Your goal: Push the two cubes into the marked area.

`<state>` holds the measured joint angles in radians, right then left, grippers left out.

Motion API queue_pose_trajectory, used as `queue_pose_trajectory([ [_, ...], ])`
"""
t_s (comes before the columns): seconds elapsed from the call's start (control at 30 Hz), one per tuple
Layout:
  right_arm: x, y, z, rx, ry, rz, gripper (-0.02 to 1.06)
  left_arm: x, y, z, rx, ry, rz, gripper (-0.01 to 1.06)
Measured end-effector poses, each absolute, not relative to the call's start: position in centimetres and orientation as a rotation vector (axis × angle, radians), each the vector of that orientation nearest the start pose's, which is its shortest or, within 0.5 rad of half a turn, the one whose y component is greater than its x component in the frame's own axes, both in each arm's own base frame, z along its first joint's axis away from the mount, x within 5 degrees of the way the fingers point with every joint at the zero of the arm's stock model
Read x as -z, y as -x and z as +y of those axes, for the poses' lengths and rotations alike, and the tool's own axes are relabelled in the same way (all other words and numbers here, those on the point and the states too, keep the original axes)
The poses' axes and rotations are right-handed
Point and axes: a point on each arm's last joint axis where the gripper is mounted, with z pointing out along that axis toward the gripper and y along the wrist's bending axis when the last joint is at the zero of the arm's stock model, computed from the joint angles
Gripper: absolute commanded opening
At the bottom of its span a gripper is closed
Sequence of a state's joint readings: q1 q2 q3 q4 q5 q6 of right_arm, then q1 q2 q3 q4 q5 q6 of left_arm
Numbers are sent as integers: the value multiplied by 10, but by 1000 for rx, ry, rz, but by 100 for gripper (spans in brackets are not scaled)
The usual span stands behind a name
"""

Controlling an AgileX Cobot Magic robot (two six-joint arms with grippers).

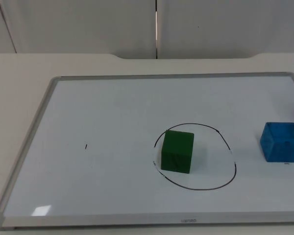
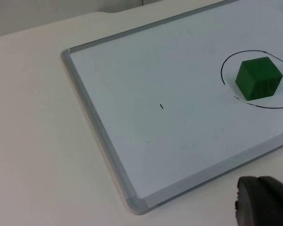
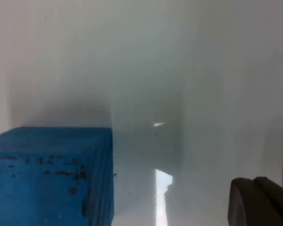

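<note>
A green cube sits inside the black hand-drawn ring on the whiteboard, toward the ring's left side. It also appears as the green cube in the left wrist view, with the ring around it. A blue cube rests on the board to the right of the ring, outside it. The right wrist view has the blue cube close up, with scuffed faces. A black fingertip of the left gripper hangs off the board's near edge. Beside the blue cube stands a fingertip of the right gripper.
The whiteboard has a grey metal frame and lies on the white table. A small black mark is on its left half. The grey partition wall stands behind the table.
</note>
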<state>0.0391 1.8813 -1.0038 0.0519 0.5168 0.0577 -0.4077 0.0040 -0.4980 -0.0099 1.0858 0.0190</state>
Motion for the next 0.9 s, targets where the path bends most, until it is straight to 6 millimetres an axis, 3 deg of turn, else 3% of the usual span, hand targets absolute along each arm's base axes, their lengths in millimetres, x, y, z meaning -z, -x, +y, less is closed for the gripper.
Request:
queue_pose_trajectory([
  [0.5,-123,-350,16,-69,-80,2880,0,-275,5,1,249,-442,2038,0],
  [0.9,-123,-347,57,-91,86,2870,0,-275,5,1,249,-442,2038,0],
])
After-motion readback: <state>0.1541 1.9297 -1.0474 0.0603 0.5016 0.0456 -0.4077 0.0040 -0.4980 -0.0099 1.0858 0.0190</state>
